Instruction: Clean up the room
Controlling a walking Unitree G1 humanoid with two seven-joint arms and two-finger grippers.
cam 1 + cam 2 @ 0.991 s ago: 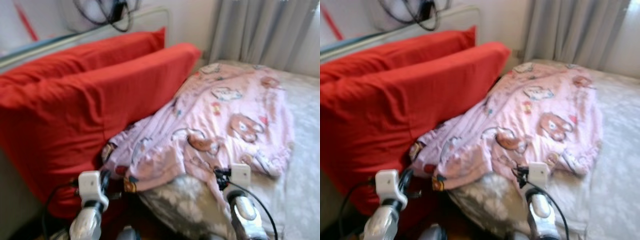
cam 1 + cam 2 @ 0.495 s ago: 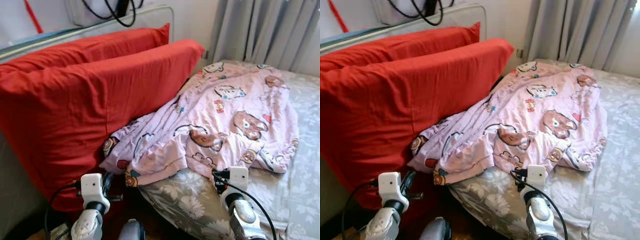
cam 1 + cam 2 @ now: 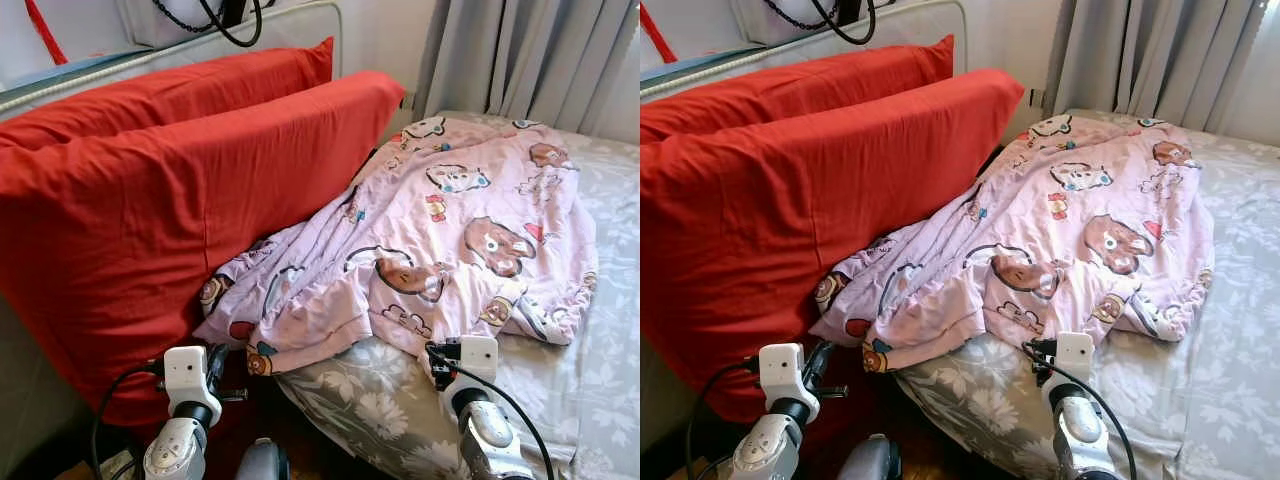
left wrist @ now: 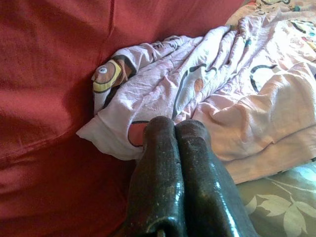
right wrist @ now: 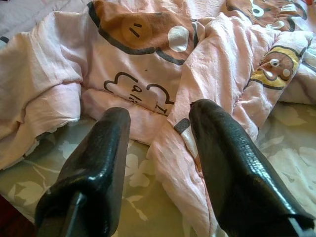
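Note:
A crumpled pink blanket (image 3: 450,240) printed with cartoon bears lies across the head of the bed, one edge pushed against a big red pillow (image 3: 150,220). My left gripper (image 4: 174,132) is shut with nothing in it, low beside the bed, pointing at the blanket's corner where it meets the pillow. My right gripper (image 5: 160,123) is open over the blanket's near hem, its fingers (image 5: 98,163) hovering over the floral sheet (image 5: 128,192).
A second red pillow (image 3: 200,85) stands behind the first against the headboard rail (image 3: 300,15). Grey curtains (image 3: 530,60) hang at the back right. The grey floral sheet (image 3: 600,370) covers the bed to the right. Dark floor (image 3: 300,440) shows below the bed edge.
The head camera has steadied and the picture has sharpened. Both arms stay low at the bed edge in much the same pose. The blanket has not moved.

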